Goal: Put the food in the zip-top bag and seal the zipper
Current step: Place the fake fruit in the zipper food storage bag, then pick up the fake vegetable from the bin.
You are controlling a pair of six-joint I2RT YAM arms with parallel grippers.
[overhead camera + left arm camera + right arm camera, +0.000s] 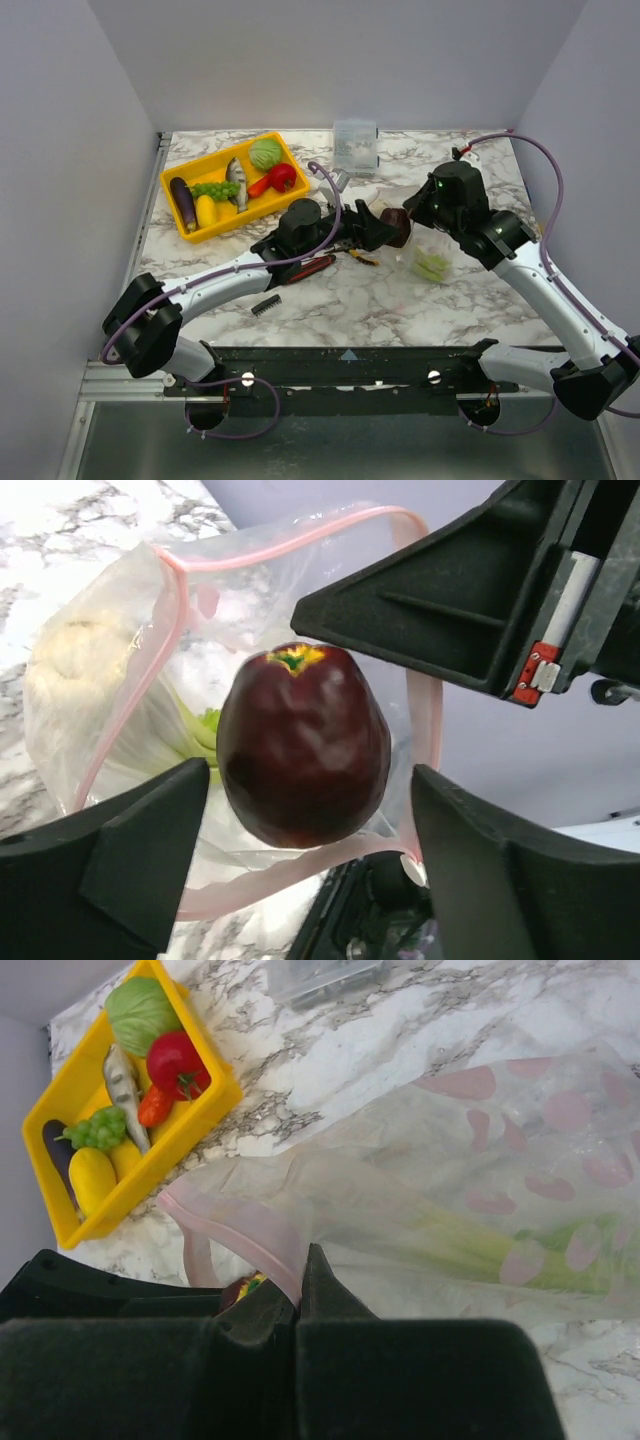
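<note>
Left jaws spread, apparently clear of maroon toy fruit point(300, 750) at zip-top bag point(100, 670) mouth; right jaws clenched on zipper point(238, 1232).

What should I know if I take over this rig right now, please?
Left hand: open, fingers either side of a dark red fruit at the bag's mouth.
Right hand: shut on the zipper, holding the zip-top bag open.
Done: celery is in the bag.
Left: get the dark red fruit fully in; move the cabbage, tomato, eggplant, yellow fruit, grapes and fish from the yellow tray; seal the zipper.
</note>
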